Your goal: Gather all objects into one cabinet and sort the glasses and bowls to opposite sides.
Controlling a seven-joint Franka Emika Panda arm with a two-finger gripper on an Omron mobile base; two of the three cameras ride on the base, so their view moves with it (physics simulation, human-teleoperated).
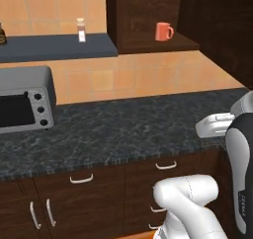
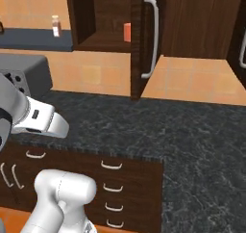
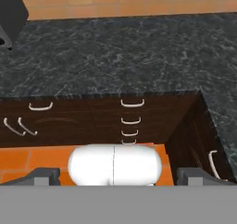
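A coral-orange mug (image 1: 163, 31), one of the glasses, stands on the shelf inside the open dark brown cabinet (image 1: 143, 11). From the right base view the mug (image 2: 127, 32) peeks out behind the cabinet door (image 2: 138, 58), which stands open edge-on with its long pale-grey handle (image 2: 153, 37). The bowls are out of view. My gripper (image 3: 121, 177) hangs open in front of the counter. Its fingertips (image 3: 44, 176) stand far apart with nothing between them. It looks down on the dark counter (image 3: 115, 47) and the drawers below.
A grey toaster oven (image 1: 24, 99) sits on the counter at the left. A spice jar (image 1: 81, 29) stands on a dark wall shelf (image 1: 54, 46). Drawers with short handles (image 2: 111, 165) run under the counter. A second closed cabinet (image 2: 202, 20) hangs to the right.
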